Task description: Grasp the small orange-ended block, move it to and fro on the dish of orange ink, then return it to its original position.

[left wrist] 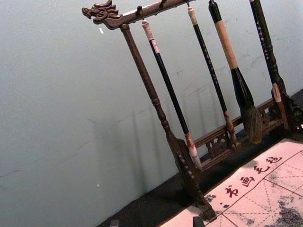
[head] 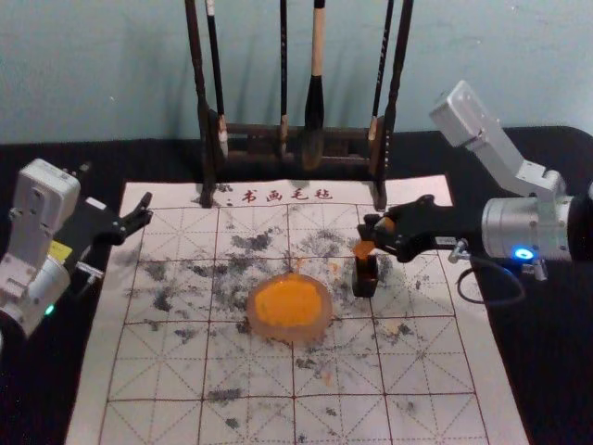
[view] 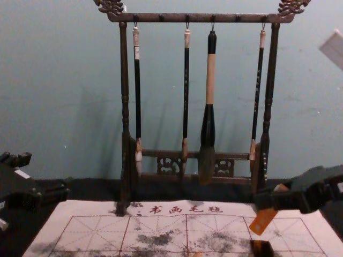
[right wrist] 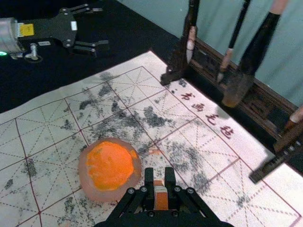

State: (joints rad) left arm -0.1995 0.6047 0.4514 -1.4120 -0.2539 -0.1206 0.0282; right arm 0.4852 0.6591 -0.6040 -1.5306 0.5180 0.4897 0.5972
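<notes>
So, probably the return: right gripper [head: 374, 234] clamped on the tilted block [view: 263, 220] above the dark holder [head: 366, 280], needs to put it back in there, left gripper [head: 145, 209] idle, fingers apart.

The silvery right arm [head: 505, 222] has a blue light [head: 523, 253]; black cable [head: 500, 303]; black, screw-studded pincer [head: 367, 237].

From the head, we look forward and down on the mat [head: 334, 362] and dish [head: 289, 335]. From the chest, we face the rack [view: 203, 17] lower and straighter on. Our left wrist view looks slantwise at it from the left; our right looks down and leftward, nearer the dish. All four share rack and mat.
</notes>
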